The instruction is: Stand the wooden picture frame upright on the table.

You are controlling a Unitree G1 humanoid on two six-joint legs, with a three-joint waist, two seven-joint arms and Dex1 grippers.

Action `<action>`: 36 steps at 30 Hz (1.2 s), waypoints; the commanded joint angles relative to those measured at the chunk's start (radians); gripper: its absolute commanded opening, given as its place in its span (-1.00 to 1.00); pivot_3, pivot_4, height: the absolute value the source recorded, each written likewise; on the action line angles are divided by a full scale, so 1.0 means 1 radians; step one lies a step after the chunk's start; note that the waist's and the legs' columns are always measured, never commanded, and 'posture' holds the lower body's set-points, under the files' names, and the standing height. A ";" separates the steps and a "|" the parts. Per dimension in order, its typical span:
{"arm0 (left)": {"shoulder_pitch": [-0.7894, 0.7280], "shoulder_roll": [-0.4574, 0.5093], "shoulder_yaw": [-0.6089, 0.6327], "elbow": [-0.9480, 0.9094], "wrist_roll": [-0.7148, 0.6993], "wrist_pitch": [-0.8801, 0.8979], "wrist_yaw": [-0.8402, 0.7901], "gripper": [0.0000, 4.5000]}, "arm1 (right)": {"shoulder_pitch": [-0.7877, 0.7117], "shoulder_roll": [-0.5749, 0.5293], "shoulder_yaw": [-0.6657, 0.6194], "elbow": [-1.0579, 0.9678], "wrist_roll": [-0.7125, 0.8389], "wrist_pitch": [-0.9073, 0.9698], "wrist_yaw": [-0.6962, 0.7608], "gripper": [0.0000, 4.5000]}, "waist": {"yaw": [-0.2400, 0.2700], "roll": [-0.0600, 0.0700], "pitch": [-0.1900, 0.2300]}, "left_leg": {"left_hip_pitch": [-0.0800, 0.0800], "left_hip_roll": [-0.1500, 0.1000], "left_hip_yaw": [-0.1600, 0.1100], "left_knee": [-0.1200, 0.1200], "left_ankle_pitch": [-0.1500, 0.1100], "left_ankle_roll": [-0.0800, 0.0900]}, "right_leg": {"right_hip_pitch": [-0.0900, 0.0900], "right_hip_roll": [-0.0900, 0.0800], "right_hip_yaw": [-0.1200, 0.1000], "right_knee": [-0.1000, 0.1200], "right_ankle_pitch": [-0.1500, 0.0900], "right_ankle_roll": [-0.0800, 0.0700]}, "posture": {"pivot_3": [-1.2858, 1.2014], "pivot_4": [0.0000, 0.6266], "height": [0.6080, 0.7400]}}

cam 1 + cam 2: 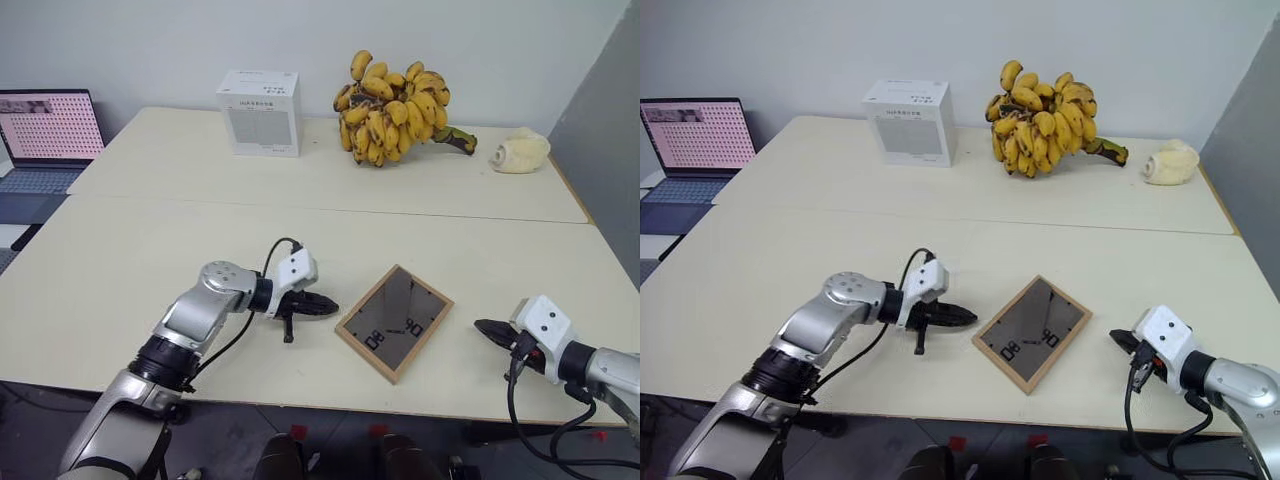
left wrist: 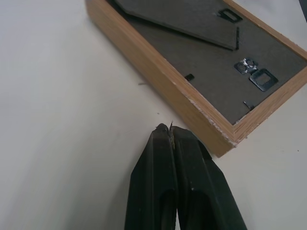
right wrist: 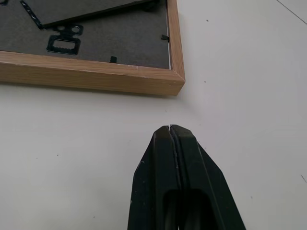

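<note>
Table [image 1: 150,270] with flat wooden picture frame [image 1: 393,322]

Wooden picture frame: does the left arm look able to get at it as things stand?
Probably yes. The wooden picture frame lies flat, back up, on the table, and the left gripper sits shut just beside its edge with bare tabletop between them.

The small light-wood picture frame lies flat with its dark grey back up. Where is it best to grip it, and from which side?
Probably by its long wooden side edges, one shut gripper from each side: the left gripper and right gripper already flank the light-wood picture frame. It lies flat on the cream table, so only its raised rim offers a hold.
</note>
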 commanded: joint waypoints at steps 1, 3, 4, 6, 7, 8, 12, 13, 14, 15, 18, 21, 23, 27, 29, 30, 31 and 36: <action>-0.034 -0.008 -0.027 0.013 0.045 -0.030 -0.028 -0.97 | -0.047 0.027 0.024 0.040 -0.032 -0.036 -0.029 -1.00 | 0.000 0.000 0.000 | 0.000 0.000 0.000 0.000 0.000 0.000 | 0.000 0.000 0.000 0.001 0.000 0.000 | 0.03 -0.52 1.00; -0.035 -0.014 -0.039 0.012 0.062 -0.037 -0.035 -0.97 | -0.072 0.043 0.045 0.073 -0.046 -0.047 -0.034 -1.00 | 0.000 0.000 0.000 | 0.000 0.000 0.000 0.000 0.000 0.000 | 0.000 0.000 0.000 0.001 0.000 0.000 | 0.03 -0.52 1.00; -0.035 -0.019 -0.040 0.008 0.067 -0.034 -0.036 -0.97 | -0.084 0.050 0.056 0.090 -0.053 -0.054 -0.035 -1.00 | 0.001 0.000 0.000 | 0.000 0.000 0.000 0.001 0.000 0.000 | 0.000 0.000 0.000 0.001 0.000 0.000 | 0.03 -0.52 1.00; -0.033 -0.026 -0.038 -0.006 0.069 -0.024 -0.037 -0.97 | -0.109 0.067 0.080 0.130 -0.065 -0.070 -0.036 -1.00 | 0.001 0.000 0.000 | 0.000 0.000 0.000 0.001 0.000 0.000 | 0.000 0.000 0.000 0.002 0.000 0.000 | 0.03 -0.52 1.00; -0.031 -0.028 -0.036 -0.012 0.069 -0.019 -0.038 -0.97 | -0.121 0.074 0.090 0.149 -0.069 -0.077 -0.036 -1.00 | 0.001 0.000 0.000 | 0.000 0.000 0.000 0.001 0.000 0.000 | 0.000 0.000 0.000 0.002 0.000 0.000 | 0.03 -0.52 1.00; -0.028 -0.029 -0.034 -0.023 0.069 -0.013 -0.038 -0.97 | -0.144 0.086 0.108 0.178 -0.078 -0.088 -0.036 -1.00 | 0.001 0.000 0.000 | 0.000 0.000 0.000 0.001 0.000 0.000 | 0.000 0.000 0.000 0.003 0.000 0.000 | 0.03 -0.52 1.00; -0.022 -0.032 -0.024 -0.062 0.059 0.020 -0.035 -0.97 | -0.229 0.125 0.160 0.264 -0.098 -0.119 -0.034 -1.00 | 0.001 0.001 0.000 | 0.000 0.000 0.000 0.002 0.000 0.000 | -0.001 0.000 0.000 0.005 0.000 0.000 | 0.03 -0.52 1.00; -0.020 -0.033 -0.022 -0.076 0.053 0.034 -0.033 -0.97 | -0.253 0.136 0.174 0.283 -0.102 -0.125 -0.033 -1.00 | -0.002 0.001 0.000 | 0.001 0.000 0.000 0.002 0.000 0.001 | -0.001 0.000 0.000 0.005 0.000 0.000 | 0.03 -0.52 1.00; -0.018 -0.034 -0.021 -0.090 0.048 0.049 -0.031 -0.97 | -0.277 0.145 0.188 0.302 -0.108 -0.131 -0.031 -1.00 | -0.002 0.001 0.000 | 0.001 0.000 0.000 0.004 0.000 0.001 | 0.000 0.000 0.000 0.006 0.000 0.000 | 0.03 -0.52 1.00; -0.016 -0.035 -0.020 -0.100 0.046 0.059 -0.030 -0.97 | -0.291 0.151 0.195 0.314 -0.113 -0.136 -0.030 -1.00 | -0.003 0.001 0.000 | 0.001 0.000 0.000 0.005 0.000 0.001 | 0.000 0.000 0.001 0.008 0.000 0.000 | 0.03 -0.52 1.00; 0.000 -0.030 -0.019 -0.147 0.036 0.092 -0.032 -0.97 | -0.356 0.173 0.232 0.362 -0.136 -0.156 -0.027 -1.00 | -0.001 0.001 0.000 | 0.001 0.000 0.000 0.009 0.000 0.001 | -0.001 0.001 0.000 0.012 0.000 0.000 | 0.03 -0.52 1.00; 0.021 -0.021 -0.014 -0.191 0.029 0.114 -0.032 -0.97 | -0.423 0.197 0.263 0.401 -0.152 -0.165 -0.028 -1.00 | -0.011 0.001 0.000 | 0.001 0.000 -0.001 0.012 0.000 0.001 | 0.000 0.001 0.001 0.013 0.000 0.000 | 0.03 -0.52 1.00; 0.034 -0.017 -0.005 -0.211 0.026 0.130 -0.024 -0.97 | -0.454 0.206 0.271 0.424 -0.162 -0.171 -0.024 -1.00 | -0.015 0.001 0.000 | 0.001 0.000 0.000 0.013 0.000 0.001 | 0.000 0.001 0.001 0.013 0.000 0.001 | 0.03 -0.52 1.00; 0.060 -0.008 0.025 -0.245 0.004 0.185 0.003 -0.97 | -0.477 0.206 0.276 0.448 -0.168 -0.183 -0.022 -1.00 | -0.016 0.001 0.000 | 0.000 0.000 -0.001 0.013 0.000 0.001 | 0.000 0.001 0.001 0.013 0.000 0.001 | 0.03 -0.52 1.00; 0.084 0.000 0.050 -0.266 -0.002 0.205 0.035 -0.97 | -0.481 0.202 0.276 0.452 -0.176 -0.187 -0.022 -1.00 | -0.016 0.001 0.000 | 0.000 0.000 -0.001 0.013 0.000 0.001 | 0.000 0.001 0.001 0.013 0.000 0.001 | 0.03 -0.52 1.00; 0.097 0.001 0.069 -0.275 -0.003 0.227 0.063 -0.97 | -0.480 0.198 0.275 0.451 -0.179 -0.187 -0.020 -1.00 | -0.017 0.001 0.000 | 0.000 0.000 -0.001 0.013 0.000 0.001 | 0.000 0.001 0.001 0.013 0.000 0.001 | 0.03 -0.52 1.00; 0.107 0.002 0.085 -0.283 -0.003 0.250 0.089 -0.97 | -0.477 0.193 0.272 0.448 -0.181 -0.187 -0.017 -1.00 | -0.017 0.001 0.000 | 0.000 0.000 -0.001 0.013 0.000 0.001 | -0.001 0.001 0.001 0.013 0.000 0.001 | 0.03 -0.52 1.00; 0.143 0.055 0.216 -0.353 -0.090 0.483 0.152 -0.97 | -0.435 0.128 0.239 0.424 -0.183 -0.189 0.023 -1.00 | -0.021 0.001 0.000 | 0.000 0.000 -0.001 0.013 0.000 0.001 | -0.001 0.001 0.001 0.014 0.000 0.001 | 0.03 -0.52 1.00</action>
